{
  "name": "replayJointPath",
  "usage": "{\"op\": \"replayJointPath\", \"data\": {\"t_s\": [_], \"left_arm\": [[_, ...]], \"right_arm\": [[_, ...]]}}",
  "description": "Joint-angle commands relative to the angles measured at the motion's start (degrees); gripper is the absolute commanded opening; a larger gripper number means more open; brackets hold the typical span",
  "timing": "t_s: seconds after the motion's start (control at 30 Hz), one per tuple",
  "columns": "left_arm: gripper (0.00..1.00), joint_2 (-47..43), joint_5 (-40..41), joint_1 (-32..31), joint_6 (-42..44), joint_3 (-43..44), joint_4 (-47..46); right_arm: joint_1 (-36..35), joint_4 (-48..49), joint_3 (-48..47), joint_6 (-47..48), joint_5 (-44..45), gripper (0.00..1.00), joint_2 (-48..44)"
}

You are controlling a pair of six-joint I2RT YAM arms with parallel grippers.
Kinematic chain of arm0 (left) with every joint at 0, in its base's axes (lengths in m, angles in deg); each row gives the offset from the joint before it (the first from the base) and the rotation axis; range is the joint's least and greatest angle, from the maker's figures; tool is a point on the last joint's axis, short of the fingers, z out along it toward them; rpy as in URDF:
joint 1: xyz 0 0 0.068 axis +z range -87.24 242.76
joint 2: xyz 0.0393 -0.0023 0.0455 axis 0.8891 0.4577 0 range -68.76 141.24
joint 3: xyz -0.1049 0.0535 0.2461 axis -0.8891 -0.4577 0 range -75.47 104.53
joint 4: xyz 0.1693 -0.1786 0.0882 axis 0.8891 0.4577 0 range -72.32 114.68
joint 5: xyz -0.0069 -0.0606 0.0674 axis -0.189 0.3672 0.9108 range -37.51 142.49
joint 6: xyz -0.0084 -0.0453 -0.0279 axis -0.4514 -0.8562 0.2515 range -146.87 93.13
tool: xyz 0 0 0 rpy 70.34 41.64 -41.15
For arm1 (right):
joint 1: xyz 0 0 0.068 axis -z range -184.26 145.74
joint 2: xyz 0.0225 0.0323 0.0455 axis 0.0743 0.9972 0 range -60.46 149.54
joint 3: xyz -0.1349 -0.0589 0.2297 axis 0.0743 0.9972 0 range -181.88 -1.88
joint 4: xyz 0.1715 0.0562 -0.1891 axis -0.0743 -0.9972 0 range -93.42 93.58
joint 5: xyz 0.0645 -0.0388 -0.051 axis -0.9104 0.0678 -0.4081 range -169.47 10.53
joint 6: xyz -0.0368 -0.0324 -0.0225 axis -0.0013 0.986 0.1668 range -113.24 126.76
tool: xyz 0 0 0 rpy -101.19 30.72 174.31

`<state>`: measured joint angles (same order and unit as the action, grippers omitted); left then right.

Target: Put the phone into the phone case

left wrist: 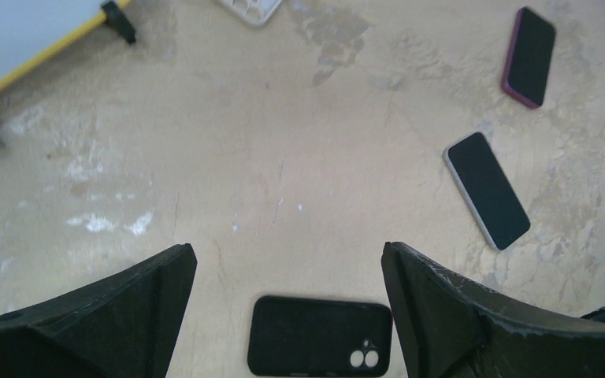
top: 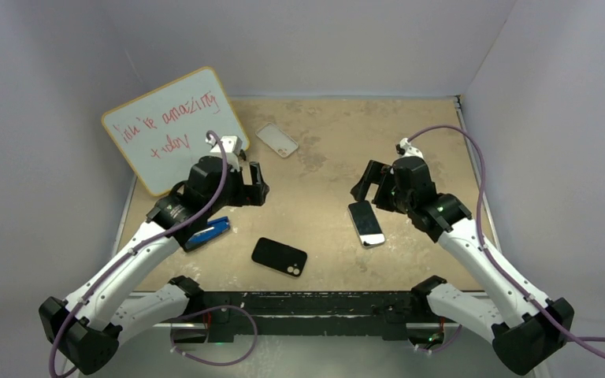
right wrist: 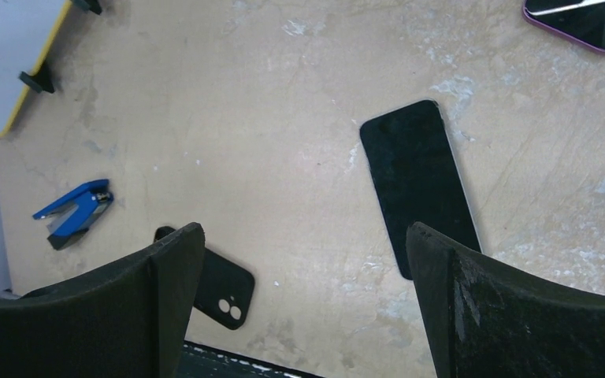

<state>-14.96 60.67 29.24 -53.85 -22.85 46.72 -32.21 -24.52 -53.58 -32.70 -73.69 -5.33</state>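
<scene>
A black phone case (top: 279, 257) lies open side up, camera holes showing, at the front middle of the table; it also shows in the left wrist view (left wrist: 320, 335) and the right wrist view (right wrist: 220, 289). A silver-edged phone (top: 365, 224) lies screen up to its right, also in the left wrist view (left wrist: 488, 190) and the right wrist view (right wrist: 417, 185). My left gripper (top: 258, 185) (left wrist: 287, 252) is open and empty, hovering behind the case. My right gripper (top: 372, 183) (right wrist: 306, 230) is open and empty, hovering just behind the phone.
A whiteboard (top: 173, 126) leans at the back left. A clear case (top: 276, 139) lies beside it. A blue stapler (top: 207, 232) sits under my left arm. A second phone in a purple case (left wrist: 529, 57) (right wrist: 587, 22) lies to the right of the silver-edged phone.
</scene>
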Motion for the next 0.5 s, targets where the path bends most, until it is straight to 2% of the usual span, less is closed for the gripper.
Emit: {"op": "replayJointPath", "data": {"t_s": [0.0, 0.13, 0.47], "left_arm": [[0.91, 2.5, 1.5, -0.1, -7.2, -0.3, 8.0], [0.88, 3.6, -2.7, -0.1, -10.7, -4.1, 8.8], [0.75, 5.8, -12.8, -0.1, -17.6, -16.4, 2.2]], "right_arm": [[0.2, -2.7, 1.3, -0.8, 3.4, 0.99, 1.9], [0.2, -3.4, 2.6, 2.1, 4.8, 0.99, 4.5], [0.1, 0.8, 8.2, 5.4, 0.9, 0.96, 13.7]]}}
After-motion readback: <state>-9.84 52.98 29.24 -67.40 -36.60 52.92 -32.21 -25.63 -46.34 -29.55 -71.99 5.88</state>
